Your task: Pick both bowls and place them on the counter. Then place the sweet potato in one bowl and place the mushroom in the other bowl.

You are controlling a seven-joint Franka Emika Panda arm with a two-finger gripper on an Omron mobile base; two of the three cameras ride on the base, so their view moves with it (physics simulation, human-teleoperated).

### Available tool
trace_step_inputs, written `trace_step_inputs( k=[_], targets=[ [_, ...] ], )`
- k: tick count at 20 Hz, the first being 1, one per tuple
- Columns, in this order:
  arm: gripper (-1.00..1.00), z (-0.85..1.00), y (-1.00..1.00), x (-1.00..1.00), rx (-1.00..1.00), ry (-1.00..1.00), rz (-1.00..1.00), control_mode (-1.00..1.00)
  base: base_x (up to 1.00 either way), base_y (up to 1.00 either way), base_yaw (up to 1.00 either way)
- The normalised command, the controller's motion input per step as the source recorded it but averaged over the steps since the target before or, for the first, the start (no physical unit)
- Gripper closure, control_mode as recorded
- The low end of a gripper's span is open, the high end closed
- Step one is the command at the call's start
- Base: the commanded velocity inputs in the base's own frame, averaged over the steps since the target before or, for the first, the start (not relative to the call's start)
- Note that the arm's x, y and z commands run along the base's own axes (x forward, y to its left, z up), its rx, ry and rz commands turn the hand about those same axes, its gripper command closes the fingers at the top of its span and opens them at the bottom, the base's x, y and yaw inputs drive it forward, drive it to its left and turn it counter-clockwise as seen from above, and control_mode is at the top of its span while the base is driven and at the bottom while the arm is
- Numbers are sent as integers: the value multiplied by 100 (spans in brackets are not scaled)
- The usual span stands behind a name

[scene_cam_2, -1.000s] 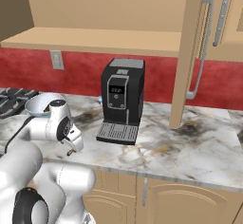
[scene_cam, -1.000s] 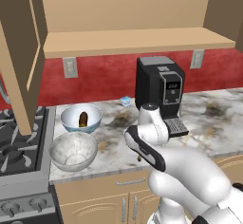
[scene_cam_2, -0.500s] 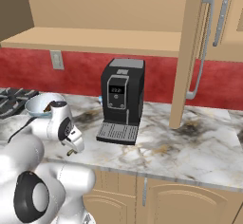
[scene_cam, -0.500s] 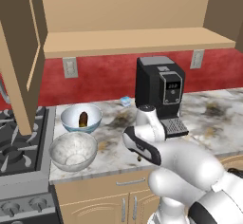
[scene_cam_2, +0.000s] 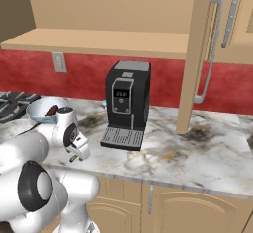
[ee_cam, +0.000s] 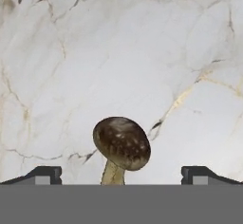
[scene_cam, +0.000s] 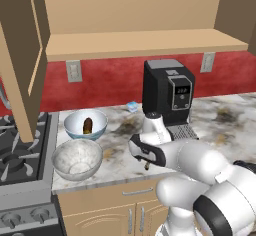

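Hovering over mushroom (ee_cam: 121, 144) nr counter (scene_cam: 230, 125) front edge; gripper (ee_cam: 121, 175) jaws wide, empty. Risk: small cap w/ short stem rolls or slips as fingers close.

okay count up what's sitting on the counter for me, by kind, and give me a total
Bowls: 2, blue-inside bowl, grey bowl
Sweet potato: 1, in the blue-inside bowl
Mushroom: 1
Coffee machine: 1
Small pale blue item by the wall: 1
Total: 6

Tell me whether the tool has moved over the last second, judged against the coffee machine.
Yes. In the left base view the tool has sunk lower toward the counter, farther below the coffee machine, jaws open over the mushroom.
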Motion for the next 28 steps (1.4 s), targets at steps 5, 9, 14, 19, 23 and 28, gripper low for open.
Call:
trace_step_inputs(
  k=[5,9,14,19,23,28],
  targets=[
    [-100,-25,-4,15,0,0,0,-100,0,0,0],
    [-100,-25,-2,16,0,0,0,-100,0,0,0],
    [-100,-29,0,11,0,0,0,-100,0,0,0],
    [-100,-22,0,4,0,0,0,-100,0,0,0],
    [100,-26,0,-16,0,0,-1,-100,0,0,0],
    [100,-30,-5,-26,0,0,-2,-100,0,0,0]
  ],
)
